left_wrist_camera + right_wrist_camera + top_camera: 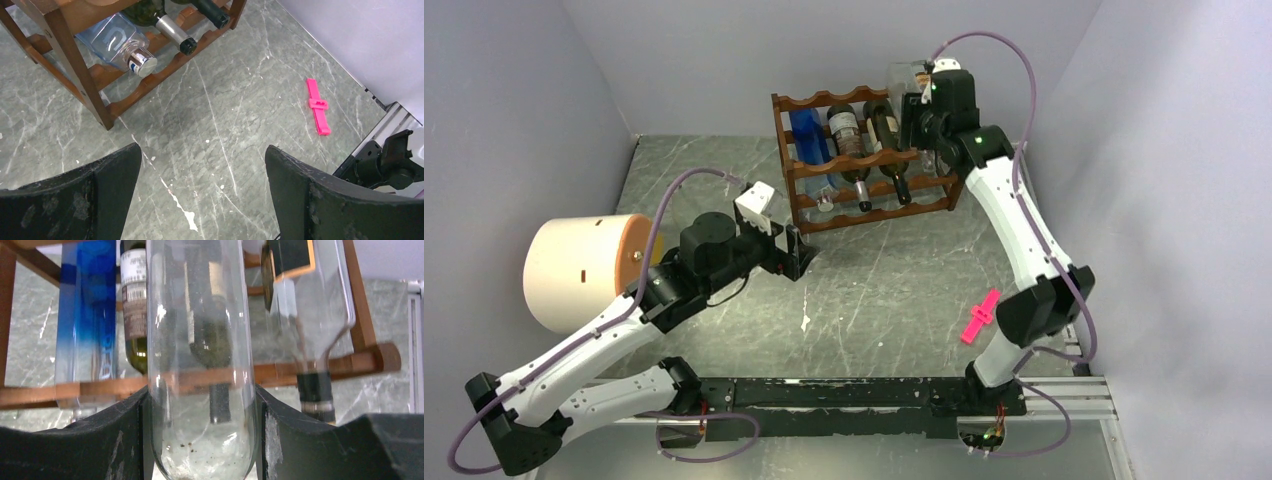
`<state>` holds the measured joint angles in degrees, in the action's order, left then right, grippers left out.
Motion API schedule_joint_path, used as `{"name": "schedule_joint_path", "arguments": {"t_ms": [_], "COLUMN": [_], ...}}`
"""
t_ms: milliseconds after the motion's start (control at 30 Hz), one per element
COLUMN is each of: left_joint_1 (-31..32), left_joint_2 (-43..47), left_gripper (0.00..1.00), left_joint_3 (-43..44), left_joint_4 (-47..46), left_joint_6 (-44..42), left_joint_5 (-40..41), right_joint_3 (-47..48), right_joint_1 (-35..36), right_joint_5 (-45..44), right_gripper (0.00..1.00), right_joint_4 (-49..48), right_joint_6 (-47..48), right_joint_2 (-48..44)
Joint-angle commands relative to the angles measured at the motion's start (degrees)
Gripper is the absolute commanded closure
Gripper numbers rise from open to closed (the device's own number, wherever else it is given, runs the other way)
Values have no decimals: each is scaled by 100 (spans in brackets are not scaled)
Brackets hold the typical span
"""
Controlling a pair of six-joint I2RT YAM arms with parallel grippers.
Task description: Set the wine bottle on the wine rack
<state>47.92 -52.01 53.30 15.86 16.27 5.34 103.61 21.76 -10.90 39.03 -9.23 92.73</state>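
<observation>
The wine rack is reddish-brown wood with wavy rails and stands at the back of the table. It holds a blue bottle and two dark bottles. My right gripper is at the rack's upper right corner, shut on a clear glass wine bottle. In the right wrist view the wine bottle stands between both fingers, its rounded end low in the jaws, with the rack's rail behind it. My left gripper hangs open over the table in front of the rack's left leg, nothing between its fingers.
A cream cylinder lies at the left wall beside my left arm. A pink clip lies on the table by the right arm's elbow, the same pink clip showing in the left wrist view. Another clear bottle lies in the rack on the right. Walls close in on three sides.
</observation>
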Motion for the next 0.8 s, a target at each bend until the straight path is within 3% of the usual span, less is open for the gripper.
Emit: {"name": "schedule_joint_path", "arguments": {"t_ms": [0,167,400,767], "left_joint_1": [-10,-10,-11,-9], "left_joint_2": [159,240,255,250], "left_gripper": [3,3,3,3], "left_joint_3": [-74,-171,-147,-160], "left_joint_4": [47,72,39,-79], "left_joint_6": [27,206,31,-91], "left_joint_5": [-58,-402,-621,-799], "right_joint_3": [1133,1571,1461,1959], "right_joint_1": [-137,-137,-152,-161], "right_joint_5": [684,590,298,268], "right_gripper": [100,100,100,100], "right_joint_4": [-237,-215,-762,-515], "right_joint_6": [313,411,428,310], "right_joint_2": [642,1214,1466,2172]}}
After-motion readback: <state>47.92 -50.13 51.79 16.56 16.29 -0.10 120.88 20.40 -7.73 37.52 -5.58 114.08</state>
